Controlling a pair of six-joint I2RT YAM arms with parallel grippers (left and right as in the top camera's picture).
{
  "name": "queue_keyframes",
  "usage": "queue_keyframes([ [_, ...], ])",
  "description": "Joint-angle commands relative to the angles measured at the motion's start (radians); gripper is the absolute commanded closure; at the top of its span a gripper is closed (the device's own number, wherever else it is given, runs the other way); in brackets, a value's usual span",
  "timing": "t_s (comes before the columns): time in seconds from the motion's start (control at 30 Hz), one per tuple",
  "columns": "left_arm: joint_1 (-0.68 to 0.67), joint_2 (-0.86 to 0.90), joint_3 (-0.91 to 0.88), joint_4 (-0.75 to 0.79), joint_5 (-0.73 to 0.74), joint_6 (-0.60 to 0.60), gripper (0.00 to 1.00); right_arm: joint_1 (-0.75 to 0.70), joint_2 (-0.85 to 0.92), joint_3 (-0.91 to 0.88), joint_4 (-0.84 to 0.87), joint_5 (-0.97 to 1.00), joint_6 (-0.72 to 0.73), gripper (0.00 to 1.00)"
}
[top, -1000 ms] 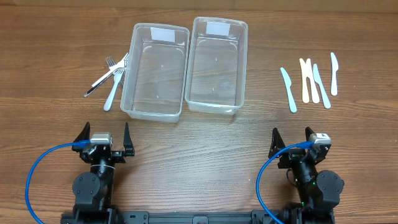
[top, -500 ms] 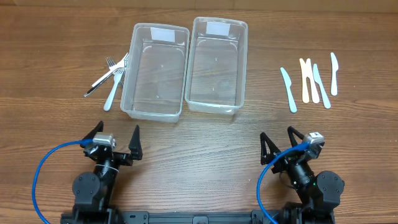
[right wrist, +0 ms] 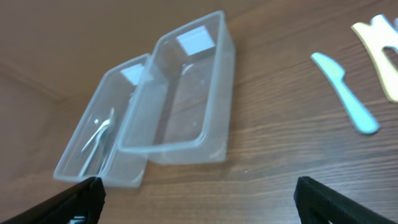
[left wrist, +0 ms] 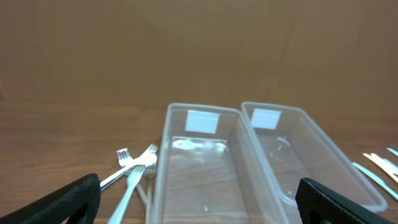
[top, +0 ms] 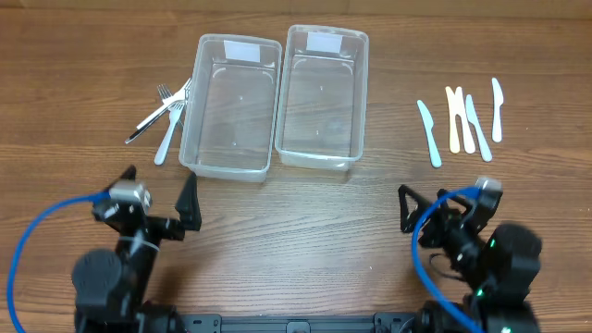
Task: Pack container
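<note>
Nearest, the left pincer (top: 157, 192) and right pincer (top: 442, 208) hover over the wooden table (top: 296, 231), both released wide and grasping nothing. Farther off, the left container (top: 228, 111) and right container (top: 319, 97) sit side by side, both clear plastic. Forks (top: 166, 109) lie just beside the left one, and plastic knives (top: 460, 120) lie well off to the right.
</note>
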Motion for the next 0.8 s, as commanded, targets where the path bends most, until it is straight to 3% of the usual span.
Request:
queue_keyframes([
  [0.0, 0.008, 0.212, 0.154, -0.037, -0.045, -0.002, 0.00, 0.003, 0.187, 0.179, -0.054, 0.105, -0.044, 0.00],
  [0.17, 0.007, 0.542, 0.429, -0.201, -0.045, -0.002, 0.00, 0.003, 0.418, 0.368, -0.145, 0.231, -0.045, 0.00],
  [0.43, 0.008, 0.925, 0.862, -0.507, -0.036, -0.002, 0.00, 0.002, 0.638, 0.486, -0.267, 0.174, -0.064, 0.00],
  [0.63, 0.008, 1.011, 0.901, -0.519, 0.059, 0.011, 0.00, -0.005, 0.759, 0.486, -0.306, 0.162, -0.059, 0.00],
  [0.77, 0.037, 1.050, 0.902, -0.518, -0.080, 0.027, 0.00, -0.005, 0.820, 0.486, -0.325, 0.163, -0.059, 0.00],
])
